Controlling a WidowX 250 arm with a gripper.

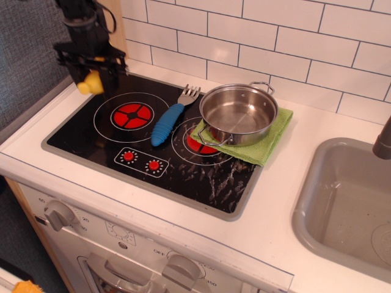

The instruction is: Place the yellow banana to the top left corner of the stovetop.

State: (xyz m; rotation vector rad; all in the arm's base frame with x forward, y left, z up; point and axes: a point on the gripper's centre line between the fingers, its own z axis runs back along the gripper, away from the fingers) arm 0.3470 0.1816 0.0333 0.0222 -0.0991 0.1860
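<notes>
The yellow banana (90,83) is held in my gripper (91,78), only its plump lower end showing below the black fingers. The gripper is shut on it and hangs over the far left corner of the stovetop (201,177), a glossy black cooktop with a grey rim. The banana looks slightly above the surface; I cannot tell if it touches.
A blue-handled fork (168,122) lies between the two burners. A steel pan (238,113) sits on a green cloth (269,143) over the right burner. A grey sink (348,204) is at the right. White tiled wall behind.
</notes>
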